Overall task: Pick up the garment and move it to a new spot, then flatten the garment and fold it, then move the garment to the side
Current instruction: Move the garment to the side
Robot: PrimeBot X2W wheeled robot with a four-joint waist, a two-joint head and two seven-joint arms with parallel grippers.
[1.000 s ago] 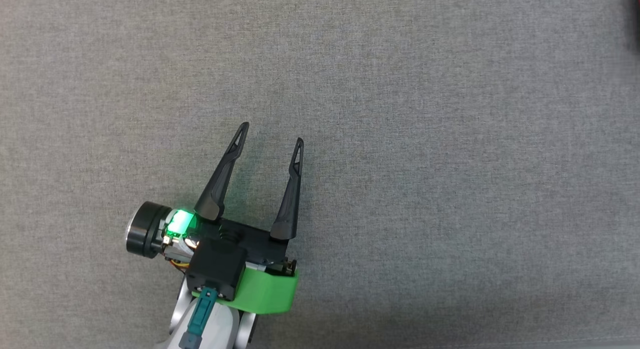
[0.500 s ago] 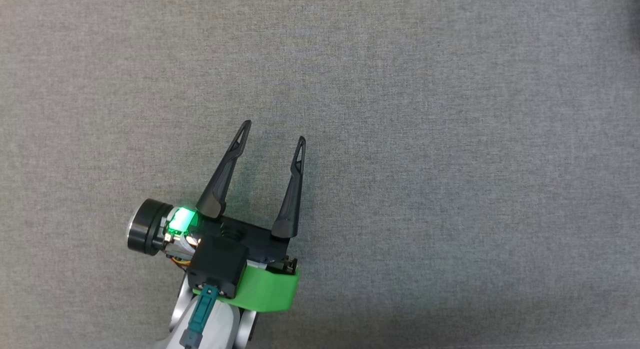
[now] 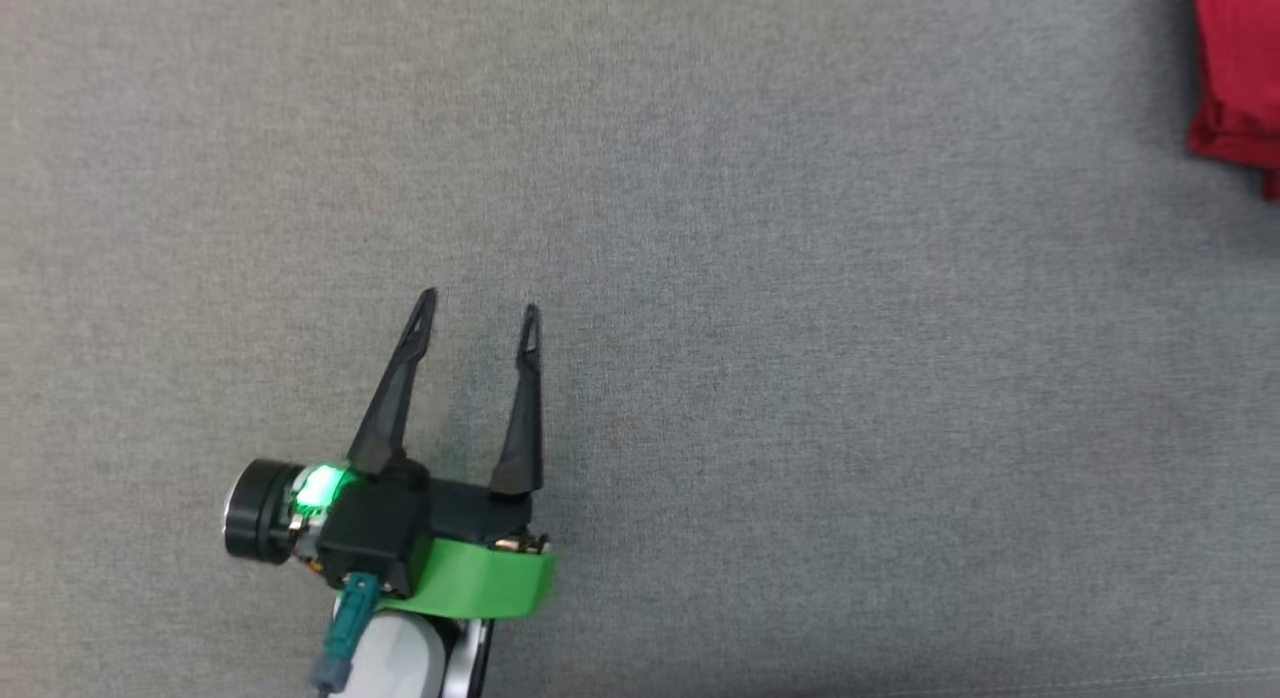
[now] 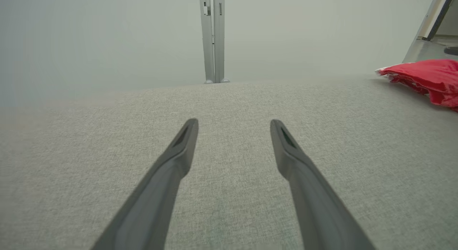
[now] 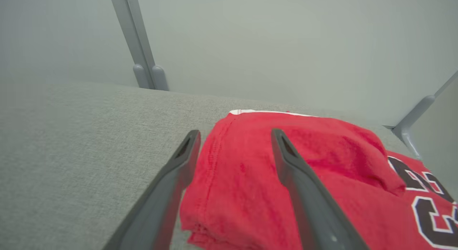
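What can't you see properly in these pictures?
- Red fabric garment: head view, the right edge cuts it off.
- Black-and-white lettering on it: right wrist view, cut by the right and bottom edges, unreadable.
- Right gripper: open over the garment; touching it or not is unclear.

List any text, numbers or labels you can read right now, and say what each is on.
Red garment: large black characters with white outlines, seen in the right wrist view, cut off by the picture's edge; not readable.
No other text can be seen.
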